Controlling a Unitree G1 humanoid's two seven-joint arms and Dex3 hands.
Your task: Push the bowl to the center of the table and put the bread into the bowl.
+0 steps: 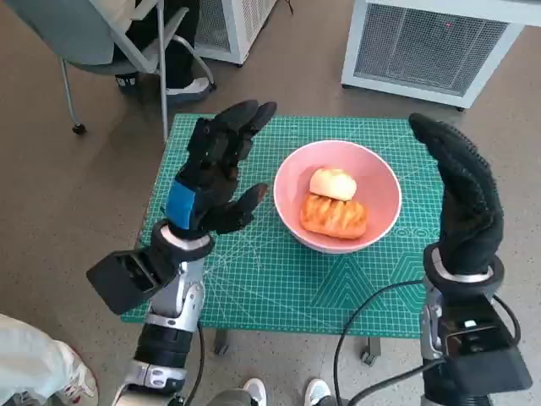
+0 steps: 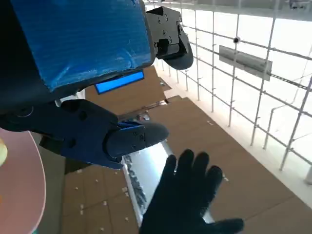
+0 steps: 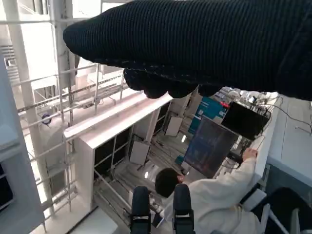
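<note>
The left hand [image 1: 213, 173] is raised with fingers spread, nothing held; the right hand [image 1: 461, 199] (gloved) is likewise lifted, flat and empty. Between them, at the desk's [image 1: 254, 279] middle, the pink bowl [image 1: 292, 178] is set, the bread [image 1: 334, 214] inside.

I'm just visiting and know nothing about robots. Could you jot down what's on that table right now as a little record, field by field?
table: small, covered by a green cutting mat
bowl: pink bowl, near the middle of the mat
bread: two pieces in the bowl, a pale roll and a browned loaf
left hand: raised beside the bowl, fingers apart, holding nothing
right hand: raised on the bowl's other side, holding nothing
task state: bread is in the bowl
</note>
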